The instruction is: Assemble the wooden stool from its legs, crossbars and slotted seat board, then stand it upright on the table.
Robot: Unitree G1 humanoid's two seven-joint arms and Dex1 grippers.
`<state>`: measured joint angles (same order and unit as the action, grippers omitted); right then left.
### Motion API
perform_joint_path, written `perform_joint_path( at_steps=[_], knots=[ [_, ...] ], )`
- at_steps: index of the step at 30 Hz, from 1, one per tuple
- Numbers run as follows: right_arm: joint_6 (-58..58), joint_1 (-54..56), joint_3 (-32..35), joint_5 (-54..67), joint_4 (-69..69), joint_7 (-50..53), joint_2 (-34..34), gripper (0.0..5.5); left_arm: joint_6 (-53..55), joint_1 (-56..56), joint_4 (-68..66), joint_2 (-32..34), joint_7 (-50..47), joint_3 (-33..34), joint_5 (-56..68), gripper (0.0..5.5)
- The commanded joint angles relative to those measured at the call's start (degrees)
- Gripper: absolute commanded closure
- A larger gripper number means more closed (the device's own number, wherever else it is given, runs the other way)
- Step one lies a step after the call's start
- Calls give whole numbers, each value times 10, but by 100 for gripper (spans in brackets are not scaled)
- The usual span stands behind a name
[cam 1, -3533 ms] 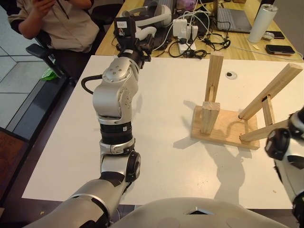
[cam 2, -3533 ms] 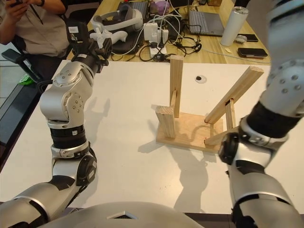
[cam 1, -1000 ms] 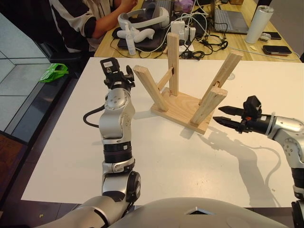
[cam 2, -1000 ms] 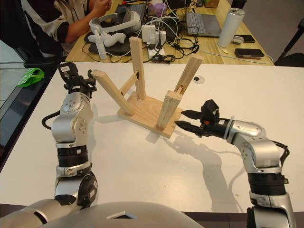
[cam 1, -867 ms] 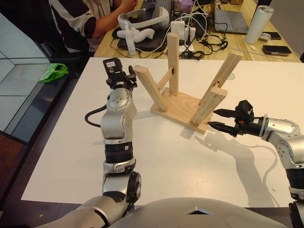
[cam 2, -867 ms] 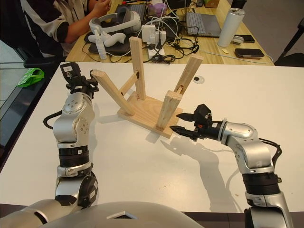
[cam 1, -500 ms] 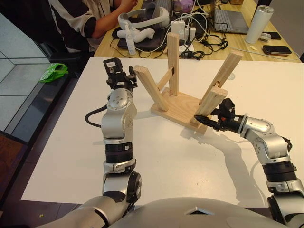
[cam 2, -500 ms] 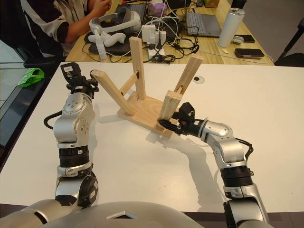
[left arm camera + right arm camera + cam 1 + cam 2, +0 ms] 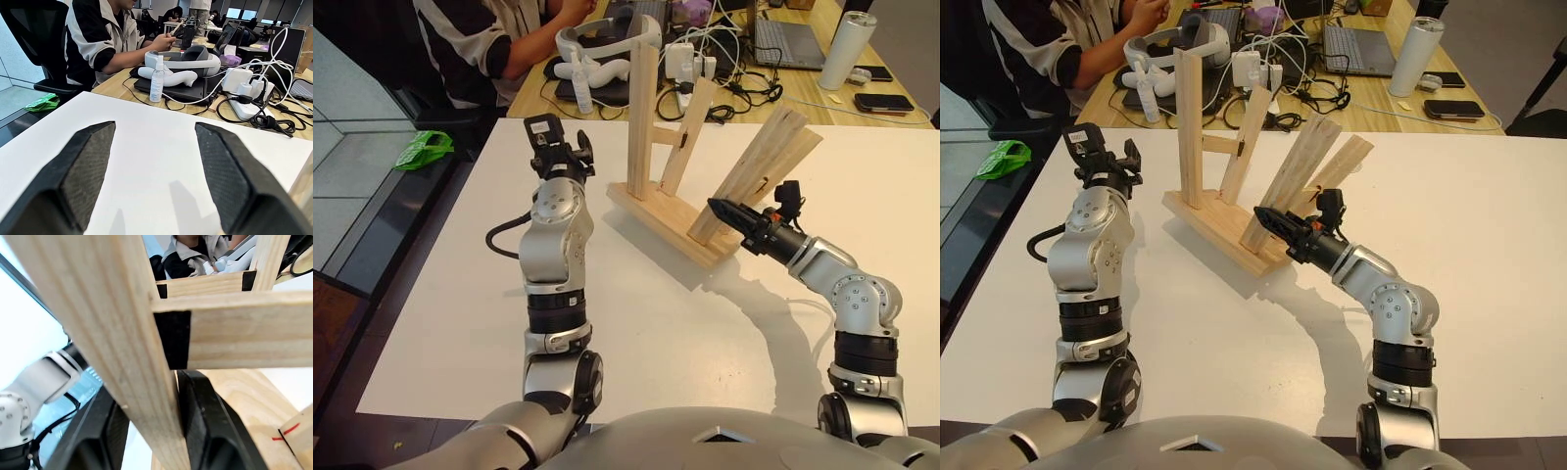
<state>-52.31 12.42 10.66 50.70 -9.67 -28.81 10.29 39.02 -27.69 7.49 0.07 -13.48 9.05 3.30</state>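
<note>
The wooden stool (image 9: 668, 223) rests upside down on the white table (image 9: 636, 333), legs pointing up. Its seat board (image 9: 1219, 235) is tilted, with the near right edge lifted off the table. Crossbars (image 9: 658, 137) join the legs. My right gripper (image 9: 726, 211) is shut on the near right leg (image 9: 122, 333) close to the seat board, a black finger (image 9: 105, 431) on each side of the wood. My left gripper (image 9: 570, 149) stands open beside the stool's left end, apart from it. Its two pads (image 9: 88, 166) have nothing between them.
Behind the table's far edge a wooden desk (image 9: 803, 93) carries a headset (image 9: 597, 44), a spray bottle (image 9: 156, 81), a power strip with cables (image 9: 700, 78), a laptop, a tumbler (image 9: 850, 44) and a phone. A person sits at the back left.
My right gripper moved in from the right and shut on the near right leg. The stool then tipped and shifted towards the left and back. The left arm moved down a little.
</note>
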Motion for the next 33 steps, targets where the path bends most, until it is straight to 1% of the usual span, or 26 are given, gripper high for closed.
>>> perform_joint_path(
  at_steps=[1,6,10,13,16,18,22,25,28,31,33],
  knots=[
    [-41,7,53,44,29,116,-46,423,1,-13,-11,15,2,5,-8,246],
    [-37,0,120,63,72,278,-99,446,-2,-20,-19,28,4,10,-12,246],
    [-1,-3,165,86,85,369,-139,446,-1,-22,-22,36,6,10,-14,246],
    [25,-9,178,100,83,410,-163,446,0,-22,-24,39,8,9,-14,246],
    [47,-21,174,104,70,446,-186,446,1,-22,-24,41,9,6,-14,246],
    [58,-28,169,115,59,459,-200,391,1,-22,-24,43,10,3,-14,246],
    [62,-54,163,157,29,490,-211,325,0,-22,-24,44,13,-1,-16,246],
    [39,-81,162,223,-29,542,-197,277,2,-18,-18,46,14,0,-20,246],
    [24,-103,145,308,-79,598,-165,220,-5,-7,-12,41,18,2,-16,246],
    [39,-118,129,377,-105,641,-147,159,-34,32,13,23,40,-1,5,246],
    [62,-122,120,402,-108,650,-146,132,-47,66,32,9,56,-9,19,246]
  ],
)
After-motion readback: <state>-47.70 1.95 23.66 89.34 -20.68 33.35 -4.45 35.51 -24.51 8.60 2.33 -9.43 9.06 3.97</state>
